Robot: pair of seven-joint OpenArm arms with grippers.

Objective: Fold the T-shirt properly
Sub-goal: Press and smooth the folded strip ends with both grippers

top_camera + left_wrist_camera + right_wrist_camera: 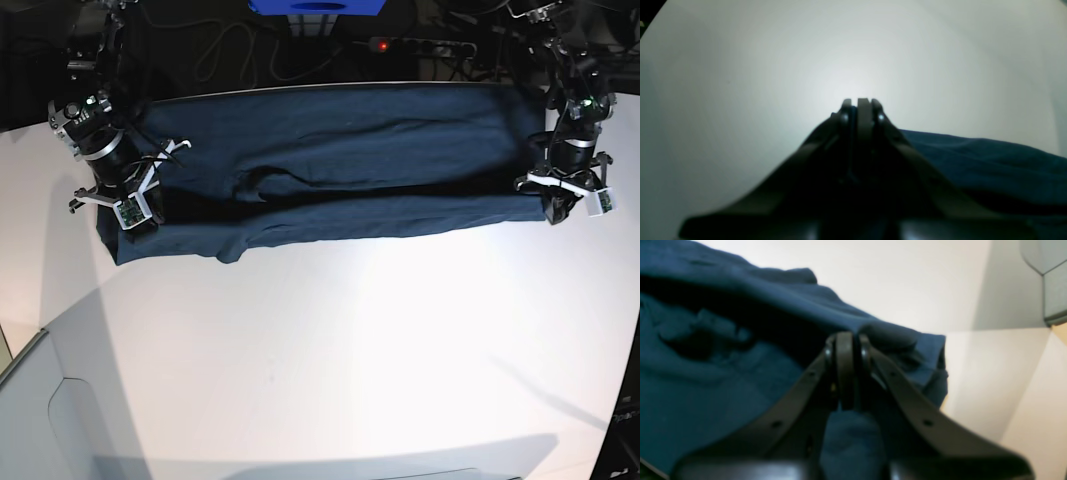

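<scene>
1. Reaching down and towards the near side in the base view, the left arm (pixel 578 108) comes in at the right and the right arm (pixel 92 115) at the left, both with fingertips pointing low over the worktop (pixel 320 350).
2. The left gripper (pixel 563 206) is closed on cloth at the near right corner of the T-shirt (pixel 350 130).
3. The right gripper (pixel 140 218) is closed on cloth at the near left part, a little in from the outer left edge; some fabric spills past its tips on the near side.
4. Between the grippers, the near edge runs as a loose band, sagging slightly, with a dark hollow behind it and a bunched, wrinkled patch towards the left.
5. Beyond that band, the body of the T-shirt lies fairly flat on the worktop, on the far side of both grippers' tips.
6. Its long axis goes left to right, roughly parallel to its straight far edge. Which way the collar points, I cannot tell.
</scene>
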